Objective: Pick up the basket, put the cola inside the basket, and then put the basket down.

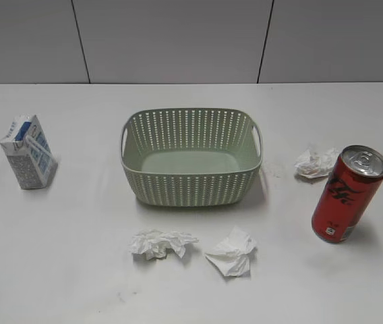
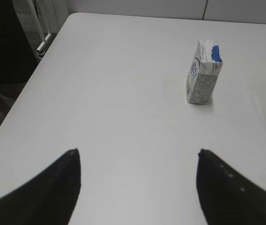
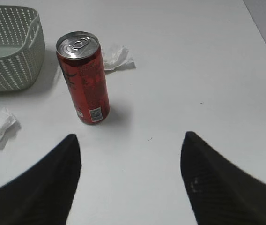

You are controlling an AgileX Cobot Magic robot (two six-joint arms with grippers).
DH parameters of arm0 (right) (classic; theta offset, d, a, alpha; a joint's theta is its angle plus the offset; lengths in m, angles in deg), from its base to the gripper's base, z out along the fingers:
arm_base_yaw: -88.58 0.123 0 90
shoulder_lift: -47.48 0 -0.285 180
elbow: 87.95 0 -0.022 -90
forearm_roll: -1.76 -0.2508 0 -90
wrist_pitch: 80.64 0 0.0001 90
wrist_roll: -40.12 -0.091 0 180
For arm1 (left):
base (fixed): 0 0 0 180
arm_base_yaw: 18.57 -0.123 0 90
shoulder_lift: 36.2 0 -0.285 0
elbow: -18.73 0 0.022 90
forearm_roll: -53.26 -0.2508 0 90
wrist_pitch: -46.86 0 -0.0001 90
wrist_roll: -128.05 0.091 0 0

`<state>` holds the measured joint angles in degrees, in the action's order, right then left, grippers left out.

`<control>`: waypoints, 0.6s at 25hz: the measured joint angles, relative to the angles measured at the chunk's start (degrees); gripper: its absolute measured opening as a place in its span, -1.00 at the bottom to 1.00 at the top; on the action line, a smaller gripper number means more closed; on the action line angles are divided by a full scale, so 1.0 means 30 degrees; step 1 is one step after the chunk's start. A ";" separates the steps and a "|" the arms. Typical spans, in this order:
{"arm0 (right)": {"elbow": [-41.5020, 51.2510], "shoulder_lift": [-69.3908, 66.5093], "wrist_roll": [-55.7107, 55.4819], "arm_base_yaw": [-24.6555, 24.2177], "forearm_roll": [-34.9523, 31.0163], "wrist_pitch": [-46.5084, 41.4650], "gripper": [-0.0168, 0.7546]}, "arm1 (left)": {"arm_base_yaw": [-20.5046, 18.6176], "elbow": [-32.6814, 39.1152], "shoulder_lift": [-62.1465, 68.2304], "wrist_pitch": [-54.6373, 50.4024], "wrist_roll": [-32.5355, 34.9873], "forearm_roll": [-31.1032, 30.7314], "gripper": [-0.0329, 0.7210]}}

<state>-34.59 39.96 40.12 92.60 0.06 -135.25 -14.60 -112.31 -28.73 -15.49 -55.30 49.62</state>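
The sage-green basket (image 1: 190,156) stands empty in the middle of the white table; its right end also shows in the right wrist view (image 3: 9,51). The red cola can (image 1: 348,194) stands upright to its right, also seen in the right wrist view (image 3: 84,77). My right gripper (image 3: 130,140) is open and empty above the table, the cola ahead and to its left. My left gripper (image 2: 137,152) is open and empty over bare table at the left side. Neither gripper shows in the exterior view.
A white-and-blue carton (image 1: 28,151) stands at the left, also in the left wrist view (image 2: 203,72). Crumpled tissues (image 1: 315,162) lie in front of the basket (image 1: 161,243) (image 1: 232,253) and between basket and cola. The table's left edge (image 2: 30,79) is near my left gripper.
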 joint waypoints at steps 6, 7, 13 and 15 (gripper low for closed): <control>0.0000 0.0000 0.0000 0.0000 0.0000 0.0000 0.39 | 0.0000 0.0000 0.0000 0.0000 0.0000 0.0008 0.63; 0.0000 0.0000 0.0000 0.0000 0.0000 0.0000 0.39 | 0.0000 0.0000 0.0000 0.0000 0.0000 0.0008 0.63; 0.0000 0.0000 0.0000 0.0000 0.0000 0.0000 0.39 | 0.0000 0.0000 0.0000 0.0033 0.0000 0.0008 0.62; 0.0000 0.0000 0.0000 0.0000 0.0000 0.0000 0.39 | 0.0000 0.0000 0.0000 0.0033 0.0000 0.0008 0.62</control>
<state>-34.59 39.96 40.12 92.60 0.06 -135.25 -14.60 -112.31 -28.73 -15.39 -55.30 49.64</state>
